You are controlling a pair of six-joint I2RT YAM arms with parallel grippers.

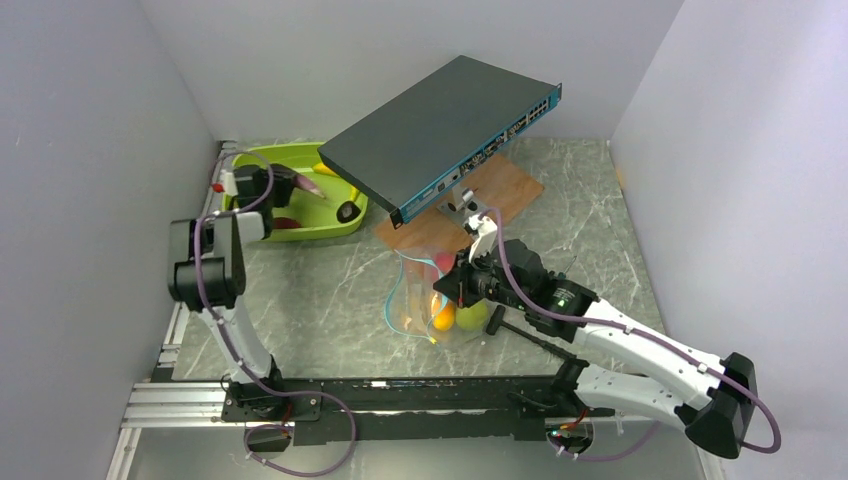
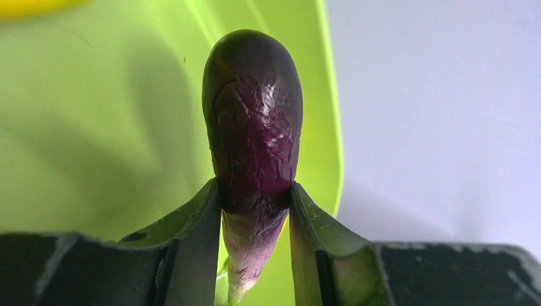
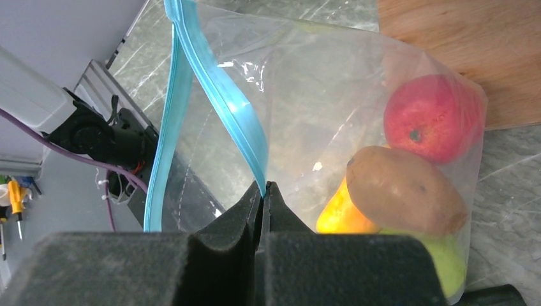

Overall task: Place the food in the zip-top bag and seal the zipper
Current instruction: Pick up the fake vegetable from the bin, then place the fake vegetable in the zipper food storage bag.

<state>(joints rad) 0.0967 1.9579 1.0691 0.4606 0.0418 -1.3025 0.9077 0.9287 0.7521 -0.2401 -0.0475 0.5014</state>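
My left gripper (image 2: 255, 199) is shut on the purple eggplant (image 2: 254, 121) near its stem end and holds it over the lime-green tray (image 2: 96, 127). In the top view the left gripper (image 1: 283, 188) and the eggplant (image 1: 306, 185) are above the tray (image 1: 330, 229). My right gripper (image 3: 263, 189) is shut on the teal zipper (image 3: 220, 95) of the clear zip-top bag (image 3: 306, 95), whose mouth gapes open. Inside lie a red apple (image 3: 434, 118), a brown piece (image 3: 405, 191), an orange (image 3: 338, 217) and a green apple (image 3: 450, 271). The bag (image 1: 425, 300) lies mid-table by the right gripper (image 1: 455, 287).
A dark network switch (image 1: 445, 130) stands tilted over a wooden board (image 1: 505, 190) behind the bag. The tray also holds a yellow banana (image 1: 325, 169), a dark-red piece (image 1: 285, 224) and a dark item (image 1: 347, 211). Walls close in left and right.
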